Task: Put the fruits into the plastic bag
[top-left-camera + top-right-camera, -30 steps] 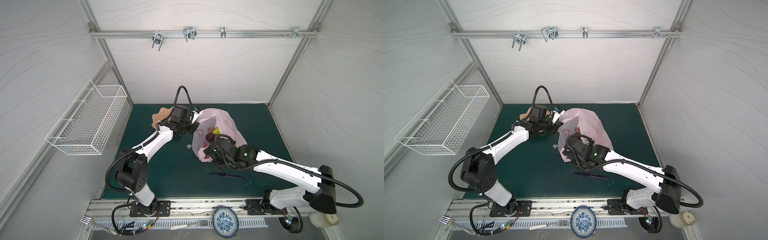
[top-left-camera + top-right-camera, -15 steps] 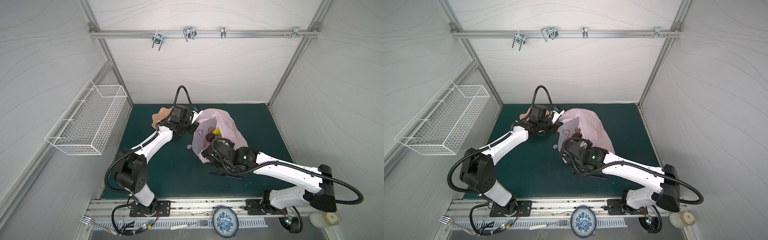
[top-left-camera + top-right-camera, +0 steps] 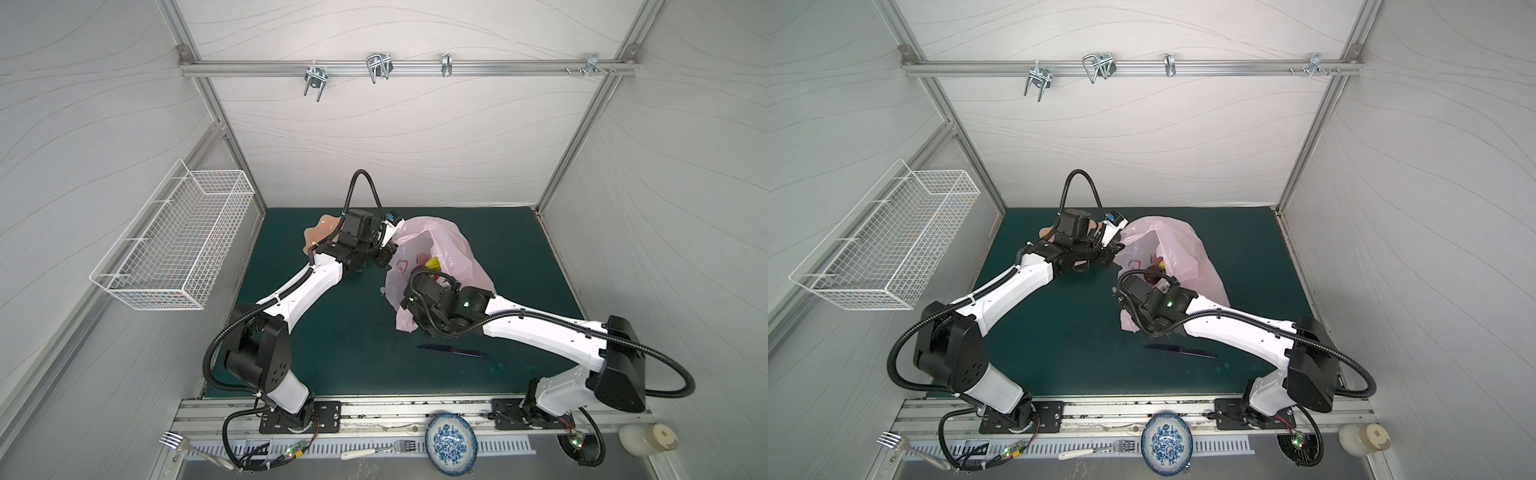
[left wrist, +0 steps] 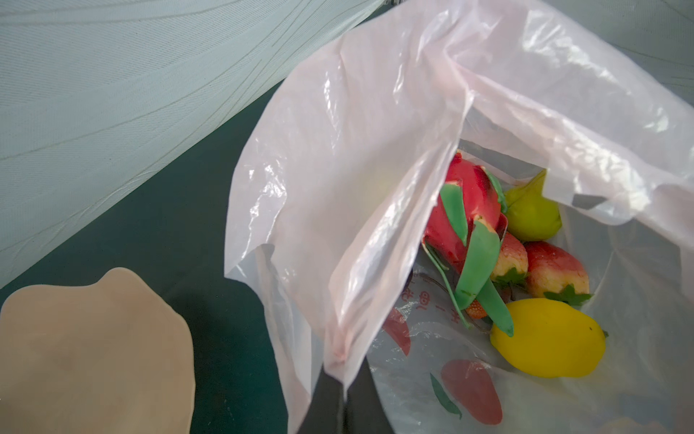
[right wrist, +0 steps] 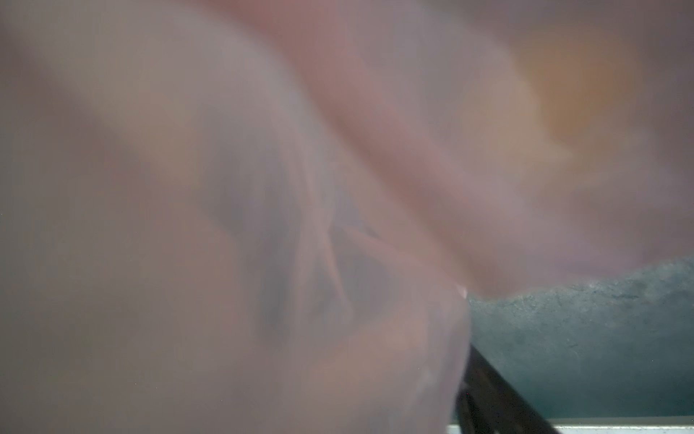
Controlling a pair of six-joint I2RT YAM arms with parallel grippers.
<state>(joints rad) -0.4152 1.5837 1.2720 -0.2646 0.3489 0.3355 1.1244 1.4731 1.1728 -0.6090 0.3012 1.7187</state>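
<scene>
Toward the back of the green mat (image 3: 332,353): the plastic bag (image 3: 451,249), pale pink, thin and translucent, mouth gaping upward. At its left rim, the left gripper (image 4: 343,379), clenched tight on a bunched fold of the film and pinching it up. Inside, seen from the left wrist, the fruits in a heap on the bag's floor: a red dragon fruit (image 4: 465,203) with green scales, a green pear (image 4: 533,218) behind it, a strawberry (image 4: 510,259) touching a red-and-yellow berry (image 4: 555,266), and a yellow lemon (image 4: 548,338) nearest the printed side. On that side, red apple prints (image 4: 473,390) with green leaves, plus red lettering (image 4: 424,300), creased and slanted, possibly including "100", otherwise not legible. At the bag's near edge, the right gripper (image 3: 411,309), close against the film. From its wrist, only blurred pink plastic and one dark finger (image 5: 492,398) at the edge, the gripper open, but whether closing or still: impossible to say. Just left of the bag, partly under the left arm, a peach scalloped bowl (image 3: 320,228). Nearer the front, apart from the bag, a dark knife (image 3: 453,352) flat on the mat.
</scene>
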